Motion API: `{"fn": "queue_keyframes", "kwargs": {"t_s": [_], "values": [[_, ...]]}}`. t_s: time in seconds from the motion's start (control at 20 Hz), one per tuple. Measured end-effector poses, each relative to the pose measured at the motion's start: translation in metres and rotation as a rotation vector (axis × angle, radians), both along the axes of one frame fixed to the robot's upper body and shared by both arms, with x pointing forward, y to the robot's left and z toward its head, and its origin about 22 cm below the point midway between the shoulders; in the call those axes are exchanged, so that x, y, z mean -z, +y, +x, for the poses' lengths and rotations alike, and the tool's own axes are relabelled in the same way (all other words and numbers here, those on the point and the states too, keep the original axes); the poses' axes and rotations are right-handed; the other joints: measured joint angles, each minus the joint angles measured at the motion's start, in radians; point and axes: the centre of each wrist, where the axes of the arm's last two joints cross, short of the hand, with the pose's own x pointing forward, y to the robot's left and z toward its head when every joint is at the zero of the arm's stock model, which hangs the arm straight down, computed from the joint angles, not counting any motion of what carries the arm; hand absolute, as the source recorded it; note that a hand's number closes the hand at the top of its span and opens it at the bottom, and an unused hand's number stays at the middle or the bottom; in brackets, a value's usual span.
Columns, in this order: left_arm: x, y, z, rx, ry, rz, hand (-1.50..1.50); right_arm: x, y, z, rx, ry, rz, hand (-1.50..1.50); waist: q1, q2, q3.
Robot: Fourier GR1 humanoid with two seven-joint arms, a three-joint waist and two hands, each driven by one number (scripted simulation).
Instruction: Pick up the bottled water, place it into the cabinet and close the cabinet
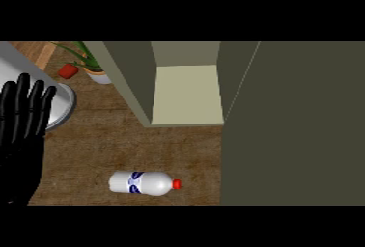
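Head view shows one black left hand [25,113] at nine o'clock, against the left edge, fingers straight and pointing up, holding nothing; it rests open, partly over a rounded grey metal rim [63,107] whose nature I cannot tell. The right hand does not show.

Out from the hand, toward six o'clock, one bottled water [143,183] lies on its side on the worktop [107,144], well apart from the fingers. Its body is a smooth white cylinder with a blue and white label band near its left end, narrowing to a small red cap that points toward three o'clock. The worktop is brown with a woodgrain texture.

At twelve o'clock stands one cabinet [285,120], boxy and dull olive, its door [128,79] swung open and a pale flat shelf [189,91] showing inside. At eleven o'clock sit one green-leaved plant in a white pot [94,72] and one small red object [68,71] just beside it.
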Motion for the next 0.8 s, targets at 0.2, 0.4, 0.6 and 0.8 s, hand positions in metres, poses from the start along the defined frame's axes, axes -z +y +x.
{"fn": "queue_keyframes", "kwargs": {"t_s": [0.2,0.4,0.6,0.8], "values": [[0.007,-0.025,0.004,0.092,0.045,0.291,-1.5,0.0,0.001,-0.003,-0.006,-0.001,0.016,-1.5,-0.017,0.001,-0.004],[0.027,-0.049,0.004,0.207,0.18,0.633,-1.5,0.001,0.012,-0.006,-0.109,0.032,0.036,-1.5,-0.047,0.005,0.002],[0.054,-0.094,-0.007,0.249,0.314,0.824,-1.5,0.004,0.024,-0.018,-0.236,0.088,0.056,-1.5,-0.052,-0.002,-0.002],[0.068,-0.152,-0.028,0.243,0.372,0.943,-1.5,-0.003,0.022,-0.04,-0.286,0.115,0.069,-1.5,-0.042,-0.008,-0.007]]}}
